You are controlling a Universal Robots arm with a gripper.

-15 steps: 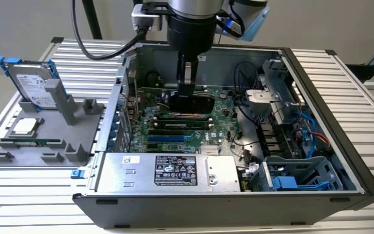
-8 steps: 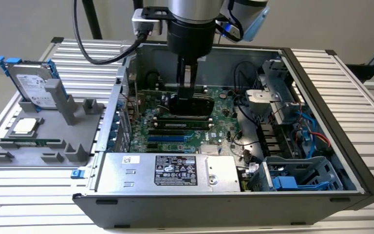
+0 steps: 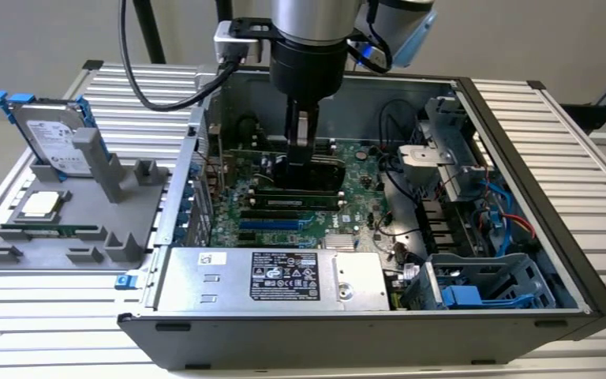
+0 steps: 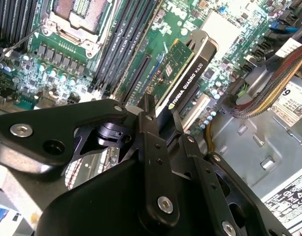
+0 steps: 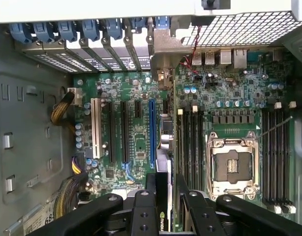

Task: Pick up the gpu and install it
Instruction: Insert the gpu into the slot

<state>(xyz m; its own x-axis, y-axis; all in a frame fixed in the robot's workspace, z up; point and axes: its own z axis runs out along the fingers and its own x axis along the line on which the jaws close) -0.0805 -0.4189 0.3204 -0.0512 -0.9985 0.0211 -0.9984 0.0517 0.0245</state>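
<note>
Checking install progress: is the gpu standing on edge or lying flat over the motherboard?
On edge. In the second wrist view the gpu stands edge-down over the motherboard, with the gripper clamped on its top edge.

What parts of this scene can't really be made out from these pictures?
- Whether the green-board, black-cooler gpu is seated in its slot: its lower edge is hidden behind the black gripper in the second wrist view.
- The middle of the gpu's top edge in the exterior view: hidden by the gripper.
- The silver power supply label: too small.

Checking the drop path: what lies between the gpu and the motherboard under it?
Nothing: in the second wrist view the gpu hangs edge-down over a bare black slot.
</note>
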